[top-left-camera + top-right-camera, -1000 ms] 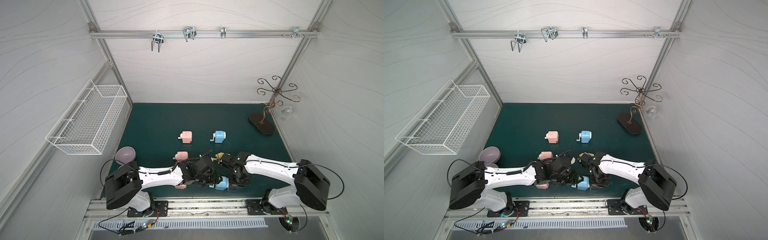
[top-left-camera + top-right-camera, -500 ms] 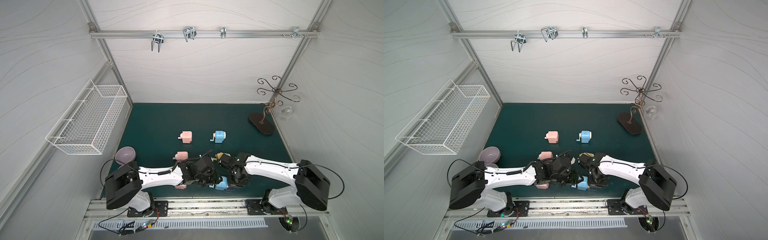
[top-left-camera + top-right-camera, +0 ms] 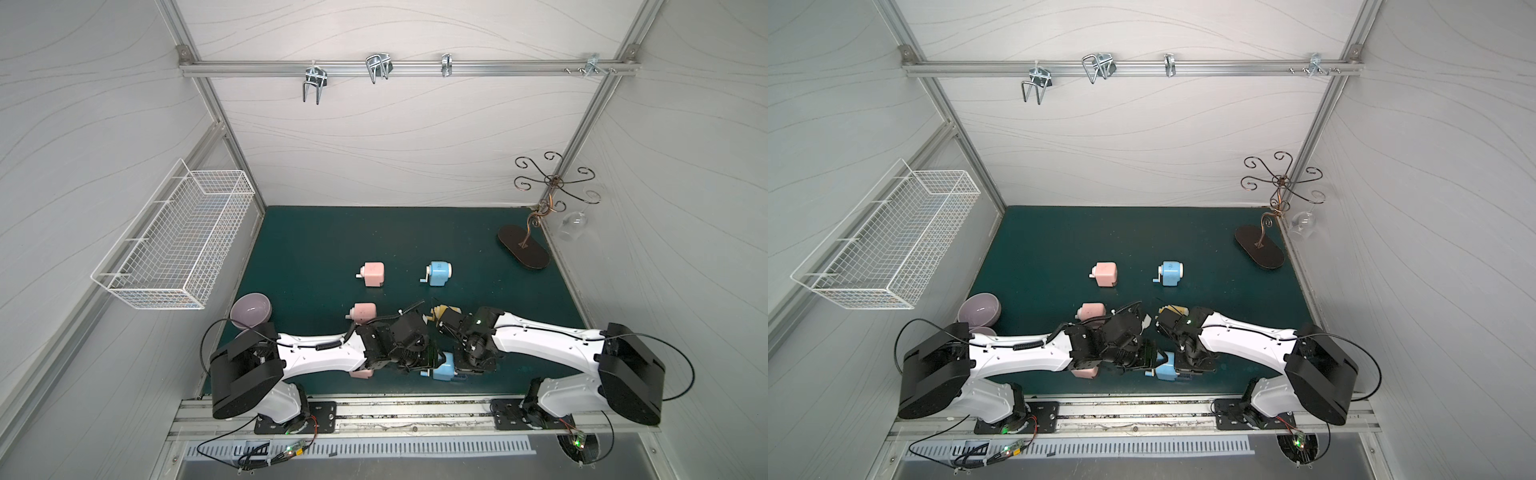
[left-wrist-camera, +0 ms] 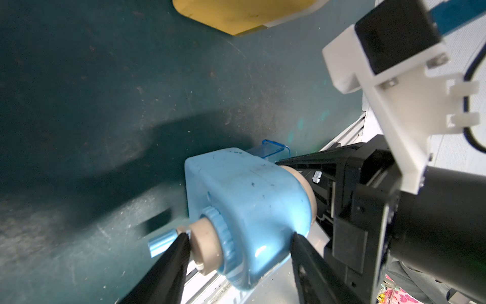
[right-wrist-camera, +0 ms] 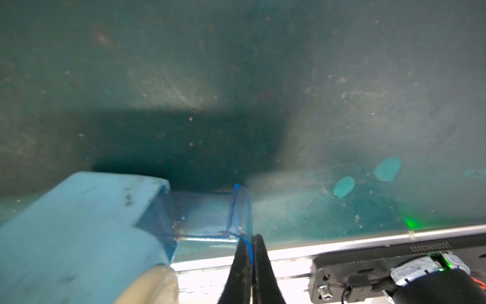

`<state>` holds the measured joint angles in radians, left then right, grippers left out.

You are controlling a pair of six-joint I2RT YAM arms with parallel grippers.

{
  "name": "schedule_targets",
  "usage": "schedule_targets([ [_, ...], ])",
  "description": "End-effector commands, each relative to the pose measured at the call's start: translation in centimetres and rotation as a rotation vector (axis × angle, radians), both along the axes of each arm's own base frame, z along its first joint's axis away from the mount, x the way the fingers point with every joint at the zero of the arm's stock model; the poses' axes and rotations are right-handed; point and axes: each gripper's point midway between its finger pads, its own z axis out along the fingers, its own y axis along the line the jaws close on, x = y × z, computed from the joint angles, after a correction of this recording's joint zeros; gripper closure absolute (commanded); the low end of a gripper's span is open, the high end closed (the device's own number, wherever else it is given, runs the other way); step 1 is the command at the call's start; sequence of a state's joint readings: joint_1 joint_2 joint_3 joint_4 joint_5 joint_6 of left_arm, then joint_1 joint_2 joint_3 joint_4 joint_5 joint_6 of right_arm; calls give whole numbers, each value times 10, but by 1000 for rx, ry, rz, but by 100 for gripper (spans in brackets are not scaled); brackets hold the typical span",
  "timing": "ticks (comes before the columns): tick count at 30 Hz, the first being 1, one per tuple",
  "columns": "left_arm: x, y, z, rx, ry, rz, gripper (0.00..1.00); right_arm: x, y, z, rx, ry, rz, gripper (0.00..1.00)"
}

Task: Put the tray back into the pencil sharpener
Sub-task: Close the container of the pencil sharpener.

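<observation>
As I push, tray [image 5: 205, 213]: slightly deeper, still protruding.
Right hand [image 5: 251, 240]: pinching tray lip.
Left hand [image 4: 239, 237]: clamping pencil sharpener [image 4: 249, 184].

Boxed in by white wavy-grain wall panels [image 3: 395, 137] on three sides. Dark teal mat [image 3: 324, 241] for a floor, scuffed and dusty up close. Aluminium rail [image 3: 498, 66] with metal hooks [image 3: 376, 68] across the top of frame, white wire basket [image 3: 174, 245] mid left, curly metal stand [image 3: 523, 248] far right. Flat, even light.
</observation>
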<state>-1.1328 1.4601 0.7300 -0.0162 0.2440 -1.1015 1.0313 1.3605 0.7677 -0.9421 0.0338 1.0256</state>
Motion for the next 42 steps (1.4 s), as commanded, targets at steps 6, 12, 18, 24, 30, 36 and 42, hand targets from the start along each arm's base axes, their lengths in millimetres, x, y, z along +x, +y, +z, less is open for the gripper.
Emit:
schedule_targets([
  [6,-3,2,-9,19,15,3,36,0,13,3,42,-12,22,100],
  [12,-3,1,-8,17,18,0,36,-1,16,3,50,-12,25,100],
  [18,-3,0,-8,18,19,0,36,-2,20,2,68,-6,25,100],
  [24,-3,-1,-8,18,20,-4,36,-1,24,3,87,-7,23,100],
  [30,-4,-1,-8,19,21,-7,36,-1,28,3,103,-1,22,100],
  [36,-4,-2,-8,20,21,-8,36,-2,31,3,118,-1,18,100],
  [42,-4,-1,-9,21,23,-7,36,-2,29,4,127,-8,11,100],
])
